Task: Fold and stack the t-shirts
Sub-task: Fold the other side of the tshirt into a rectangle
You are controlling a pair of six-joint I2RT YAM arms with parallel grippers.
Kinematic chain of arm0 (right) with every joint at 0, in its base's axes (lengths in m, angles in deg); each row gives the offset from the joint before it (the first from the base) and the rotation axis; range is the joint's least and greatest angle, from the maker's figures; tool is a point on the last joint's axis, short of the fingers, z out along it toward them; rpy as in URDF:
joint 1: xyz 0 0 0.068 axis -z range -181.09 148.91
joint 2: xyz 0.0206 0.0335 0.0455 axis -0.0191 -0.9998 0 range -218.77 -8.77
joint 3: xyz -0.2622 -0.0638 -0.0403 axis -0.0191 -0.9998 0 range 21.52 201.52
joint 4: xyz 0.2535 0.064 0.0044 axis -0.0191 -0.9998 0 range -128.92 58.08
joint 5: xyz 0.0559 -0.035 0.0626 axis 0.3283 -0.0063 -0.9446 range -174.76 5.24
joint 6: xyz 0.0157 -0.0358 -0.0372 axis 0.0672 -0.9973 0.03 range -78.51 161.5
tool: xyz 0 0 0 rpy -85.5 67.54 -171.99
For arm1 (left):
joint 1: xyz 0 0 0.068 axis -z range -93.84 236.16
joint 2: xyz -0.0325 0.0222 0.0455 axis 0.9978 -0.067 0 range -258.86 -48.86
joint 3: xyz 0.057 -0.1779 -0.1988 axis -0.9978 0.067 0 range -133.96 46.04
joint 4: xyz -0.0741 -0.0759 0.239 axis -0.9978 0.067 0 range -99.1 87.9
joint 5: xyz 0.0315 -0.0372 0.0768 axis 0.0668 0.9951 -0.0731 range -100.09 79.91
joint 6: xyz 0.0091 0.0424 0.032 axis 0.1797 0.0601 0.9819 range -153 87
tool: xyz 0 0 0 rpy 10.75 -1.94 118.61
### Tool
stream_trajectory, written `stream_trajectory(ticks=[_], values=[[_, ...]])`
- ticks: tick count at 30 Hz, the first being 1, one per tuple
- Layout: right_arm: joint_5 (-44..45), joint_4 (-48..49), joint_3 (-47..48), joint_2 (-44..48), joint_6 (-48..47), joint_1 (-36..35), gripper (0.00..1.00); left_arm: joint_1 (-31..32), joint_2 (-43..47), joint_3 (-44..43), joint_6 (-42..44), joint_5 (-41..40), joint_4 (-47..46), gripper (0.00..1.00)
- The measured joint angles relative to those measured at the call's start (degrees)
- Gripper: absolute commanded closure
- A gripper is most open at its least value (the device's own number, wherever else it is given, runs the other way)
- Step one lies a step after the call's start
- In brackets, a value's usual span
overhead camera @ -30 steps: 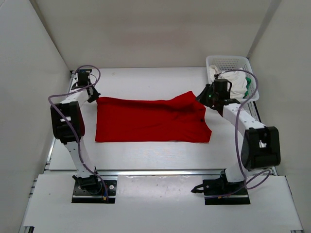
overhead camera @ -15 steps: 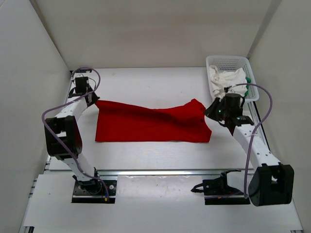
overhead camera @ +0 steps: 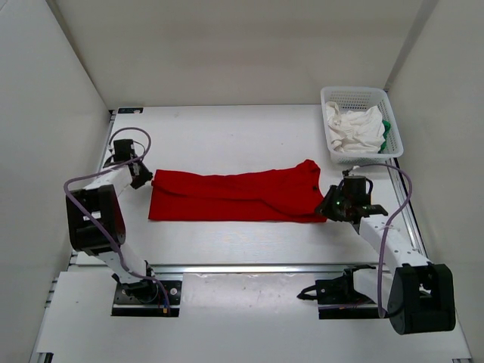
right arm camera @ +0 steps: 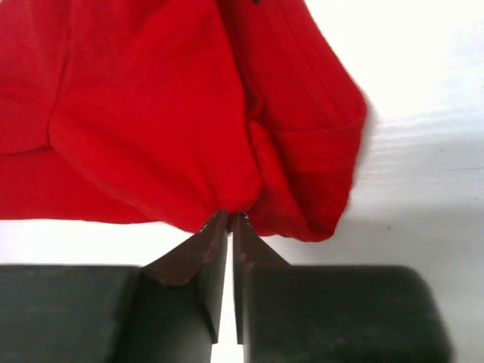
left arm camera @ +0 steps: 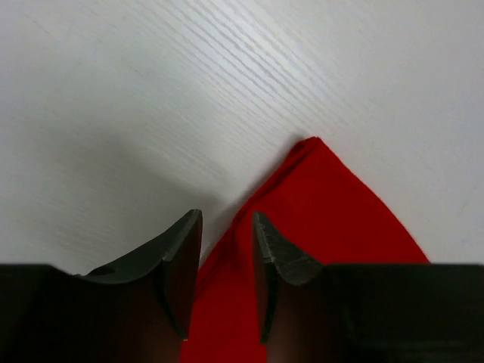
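Note:
A red t-shirt (overhead camera: pixel 234 197) lies on the white table as a long band, folded lengthwise. My left gripper (overhead camera: pixel 142 180) is at its left end; in the left wrist view the gripper (left arm camera: pixel 225 231) stands slightly parted, with the shirt's corner (left arm camera: pixel 318 204) lying flat beyond the fingertips. My right gripper (overhead camera: pixel 330 209) is at the shirt's near right corner. In the right wrist view the gripper (right arm camera: pixel 229 221) is shut, pinching a bunched fold of red cloth (right arm camera: pixel 189 128).
A white basket (overhead camera: pixel 355 93) stands at the back right, holding a crumpled white shirt (overhead camera: pixel 355 128) and something green (overhead camera: pixel 388 137). White walls enclose the table on three sides. The metal rail (overhead camera: pixel 242 267) runs along the near edge.
Both grippers have moved toward the near side, bringing the shirt's far edge with them. The shirt has gone from a wide sheet to a narrower folded band.

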Motion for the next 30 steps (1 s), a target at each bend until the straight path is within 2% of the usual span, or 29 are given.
stream_trajectory(ticks=[2, 5, 7, 10, 13, 20, 25, 28, 30], values=[[1.16, -0.33, -0.35, 0.94, 0.26, -0.44, 0.77, -0.96, 1.16, 0.0, -0.55, 0.83, -0.09, 0.51], [5.68, -0.66, 0.04, 3.93, -0.13, -3.89, 0.73, -1.53, 4.15, 0.2, -1.25, 0.98, -0.57, 0.5], [9.66, -1.33, 1.49, 5.51, -0.61, -8.61, 0.77, -0.44, 7.41, 1.09, -1.92, 0.96, -1.49, 0.5], [14.69, -1.92, 5.53, 4.7, -2.6, -17.07, 1.0, 3.63, 12.83, 3.26, -3.26, 1.64, -3.74, 0.55], [15.54, -0.72, 8.61, 0.28, -4.04, -22.25, 1.0, 9.4, 15.98, 5.68, -4.52, 2.97, -6.4, 0.56], [16.98, 1.03, 10.4, -14.16, -6.16, -29.9, 1.0, 27.34, 20.98, 15.65, -7.52, 4.68, -12.02, 0.55], [17.55, 5.4, 11.15, -19.1, -5.66, -26.99, 1.0, 31.19, 19.54, 17.59, -7.93, 4.63, -13.92, 0.55], [17.27, 9.2, 10.21, -20.06, -4.22, -23.43, 1.0, 28.68, 17.59, 17.57, -7.91, 5.05, -15.65, 0.57], [16.96, 11.69, 8.17, -20.83, -2.93, -21.64, 1.0, 24.11, 15.45, 17.75, -8.61, 6.91, -17.73, 0.58]])
